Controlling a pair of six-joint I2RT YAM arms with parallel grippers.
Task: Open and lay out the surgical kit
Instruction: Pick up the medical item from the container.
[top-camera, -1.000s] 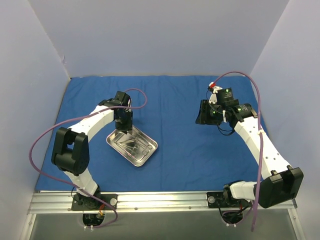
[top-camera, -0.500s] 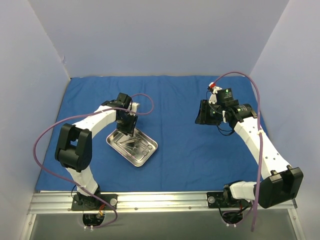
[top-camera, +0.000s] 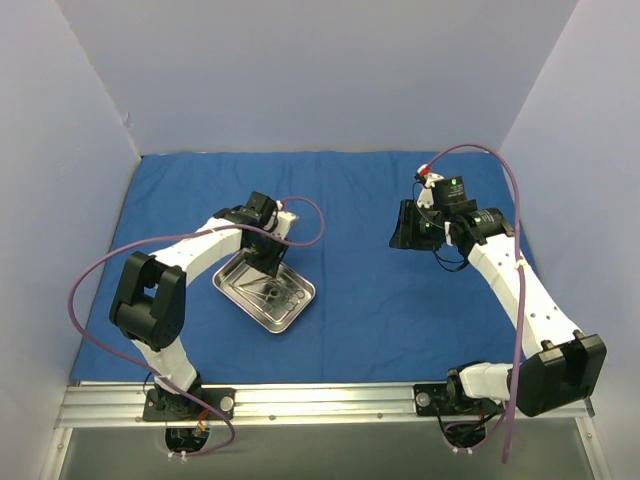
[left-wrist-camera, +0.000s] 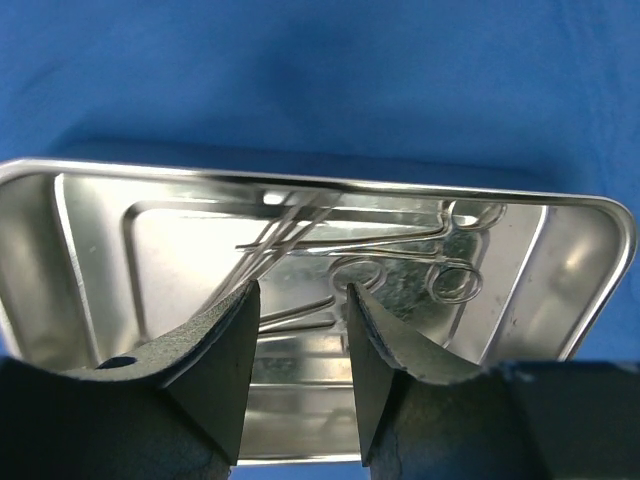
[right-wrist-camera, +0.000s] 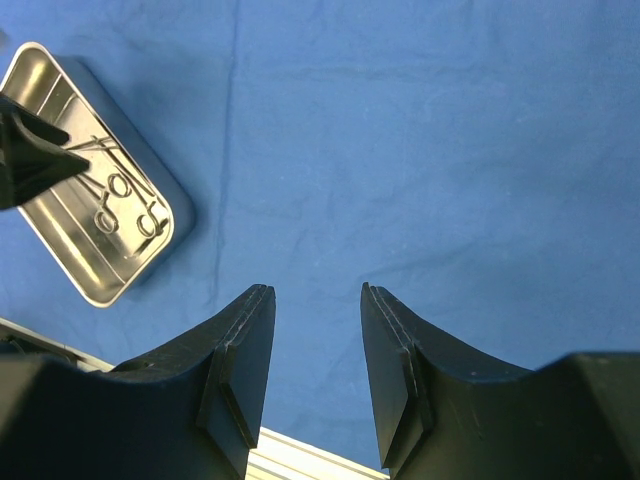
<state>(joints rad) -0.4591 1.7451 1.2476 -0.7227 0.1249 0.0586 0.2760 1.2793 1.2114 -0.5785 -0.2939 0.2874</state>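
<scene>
Change: your left pincer (left-wrist-camera: 302, 300) has swung off the far-left corner of the steel tray (left-wrist-camera: 580, 270) and now sits over its far rim, nearer the middle. Its fingers have spread a little and stand apart with nothing between them. The right pincer (right-wrist-camera: 315, 295) has not moved. It hangs well to the right over bare cloth, parted and empty.

Reading: the blue cloth wrap (top-camera: 360, 300) already lies spread flat over the table, and the tray rests on its left-centre, turned diagonally. The instruments (left-wrist-camera: 390, 240) are all still inside, crossed over one another toward the wall opposite the left pincer. You are probably lining up for the first pick, so laying out has hardly begun.

Room: the tray walls hem the left fingers in, and the overlapping instruments may come up together. Open cloth runs right of the tray up to the right pincer, and across the far half. Enclosure walls (top-camera: 300, 70) bound three sides, and a metal rail (top-camera: 320, 400) runs along the near edge.
</scene>
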